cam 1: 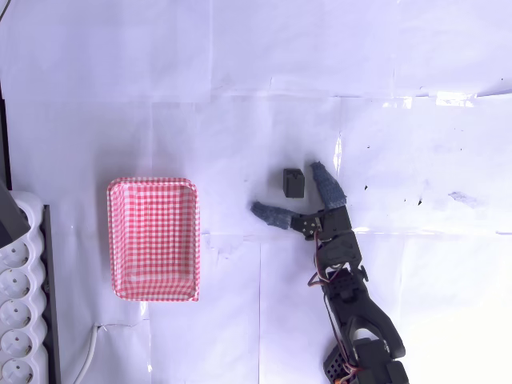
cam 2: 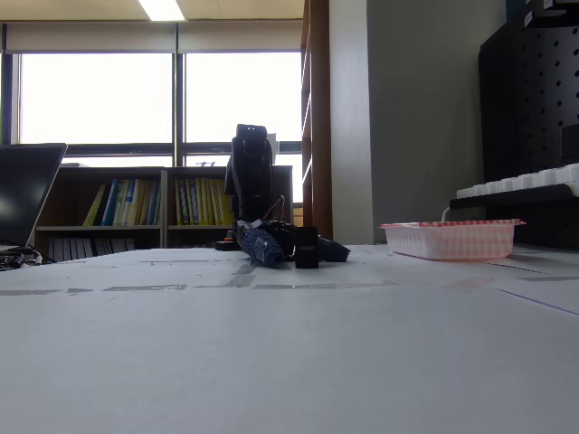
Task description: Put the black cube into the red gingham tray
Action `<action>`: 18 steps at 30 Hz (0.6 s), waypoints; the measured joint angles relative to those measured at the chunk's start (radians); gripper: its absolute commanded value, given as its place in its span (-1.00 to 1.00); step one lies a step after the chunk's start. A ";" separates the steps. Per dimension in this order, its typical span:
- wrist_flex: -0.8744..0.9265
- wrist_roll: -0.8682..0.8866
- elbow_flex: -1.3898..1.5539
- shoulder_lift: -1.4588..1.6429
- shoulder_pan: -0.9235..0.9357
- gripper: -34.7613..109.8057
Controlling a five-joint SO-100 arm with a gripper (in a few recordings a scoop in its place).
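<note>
White-papered desk (cam 1: 264, 96): cube (cam 1: 294, 183) sits mid-desk between the pincer's (cam 1: 296, 199) wide-spread fingers, tray (cam 1: 154, 238) well apart toward the left edge. Closing off-centre could nudge the cube away.

Open ground: the white paper-covered table (cam 1: 264, 88) lies bare across the whole upper part of the overhead view and its right side.
Centre lane: between the small matte black cube (cam 1: 294, 183) and the red-and-white checked shallow tray (cam 1: 153, 238) at centre left, bare paper.
Around the cube: the black gripper (cam 1: 298, 196) with blue-wrapped fingers spread wide flanks it; one finger (cam 1: 328, 185) lies just right, the other below left.
Left edge: a white power strip (cam 1: 20, 312) fills the lower left corner beside the tray.
Lower right: the black arm (cam 1: 352, 304) blocks that strip.
</note>
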 measured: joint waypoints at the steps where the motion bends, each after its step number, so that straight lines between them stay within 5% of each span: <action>1: 0.008 -0.008 0.000 -0.003 0.000 0.25; 18: 0.025 -0.040 0.046 0.012 -0.006 0.24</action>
